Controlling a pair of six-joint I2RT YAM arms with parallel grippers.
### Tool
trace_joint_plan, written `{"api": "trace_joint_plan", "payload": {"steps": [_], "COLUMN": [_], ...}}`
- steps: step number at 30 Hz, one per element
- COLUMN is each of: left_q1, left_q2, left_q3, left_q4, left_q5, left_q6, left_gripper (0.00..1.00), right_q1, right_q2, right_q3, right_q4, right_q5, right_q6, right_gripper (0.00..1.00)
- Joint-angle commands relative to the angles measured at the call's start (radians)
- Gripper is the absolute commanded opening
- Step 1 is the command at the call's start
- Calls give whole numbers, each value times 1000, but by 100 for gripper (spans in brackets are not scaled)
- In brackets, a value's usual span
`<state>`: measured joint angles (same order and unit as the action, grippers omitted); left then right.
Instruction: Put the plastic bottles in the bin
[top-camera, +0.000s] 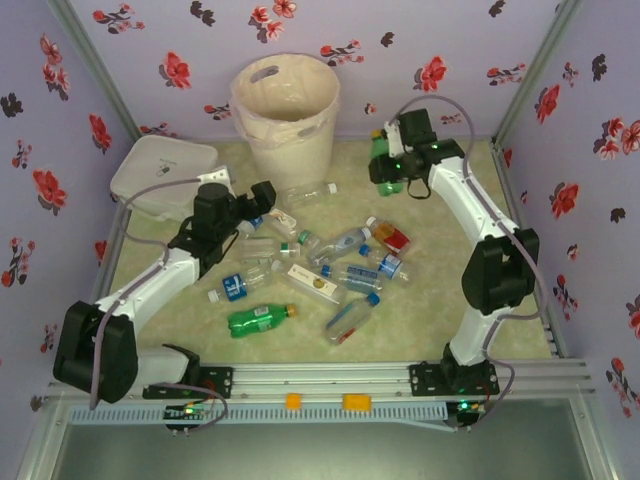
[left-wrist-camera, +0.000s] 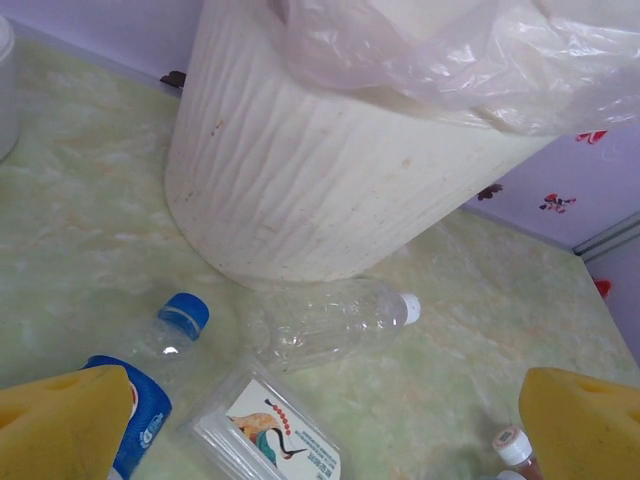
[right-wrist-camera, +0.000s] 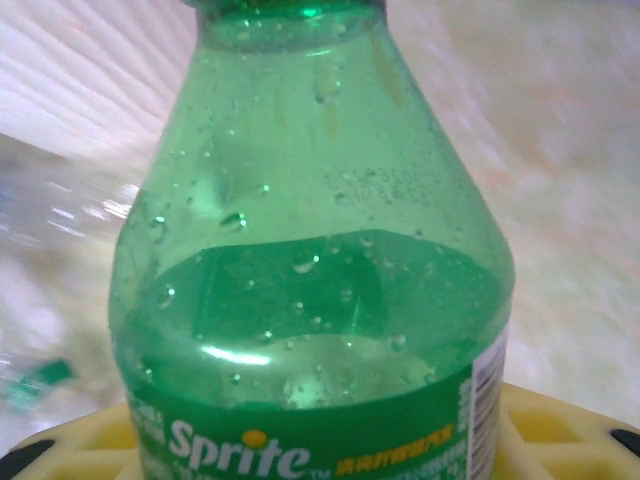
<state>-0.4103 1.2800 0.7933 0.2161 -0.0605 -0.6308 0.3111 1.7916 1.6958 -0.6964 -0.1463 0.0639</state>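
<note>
My right gripper (top-camera: 388, 172) is shut on a green Sprite bottle (right-wrist-camera: 310, 250) at the back right, just right of the bin (top-camera: 285, 110). The bottle's label sits between the yellow fingers (right-wrist-camera: 560, 430). Several plastic bottles (top-camera: 345, 272) lie scattered mid-table, among them another green one (top-camera: 260, 318) and a reddish one (top-camera: 392, 238). My left gripper (top-camera: 262, 195) hangs open over the pile's left side. Below its wide-apart yellow fingers (left-wrist-camera: 60, 420) lie a clear white-capped bottle (left-wrist-camera: 330, 320) against the foot of the bin (left-wrist-camera: 300, 170) and a blue-capped bottle (left-wrist-camera: 170, 330).
A flat white rounded-square box (top-camera: 160, 170) sits at the back left, close to the left arm. A flat clear packet with a crane picture (left-wrist-camera: 275, 435) lies under the left gripper. Flowered walls close in three sides of the table.
</note>
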Motion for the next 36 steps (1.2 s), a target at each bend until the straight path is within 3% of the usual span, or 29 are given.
{"api": "trace_joint_plan", "payload": {"steps": [1,7,16,23,30,36], "left_q1": [19,33,39,40,45,59], "left_q2": [-41,-68,-81,-77,-107,-148], "left_q3": [-32,-66,-82,-87,-119,-159], "left_q4": [26,26,26,26,0,-37], "left_q5": [-15,-14,-9,4,7,6], "left_q6": [-18,-19,-25,-27,-30,-34], "left_gripper": [100,100,100,100,100,100], "right_q1": [41,69,108,113,119,159], "right_q2": [-33,-45,-14,148,376,514], "right_q3": [25,31,36,148,407,647], "right_q4": [201,490,907,1199,1237,1041], "right_q5": [-101,-176,-141,-160,-194,-201], "right_q6": [147,337,457,532,598,500], "right_gripper": [53,51,50,51,50,50]}}
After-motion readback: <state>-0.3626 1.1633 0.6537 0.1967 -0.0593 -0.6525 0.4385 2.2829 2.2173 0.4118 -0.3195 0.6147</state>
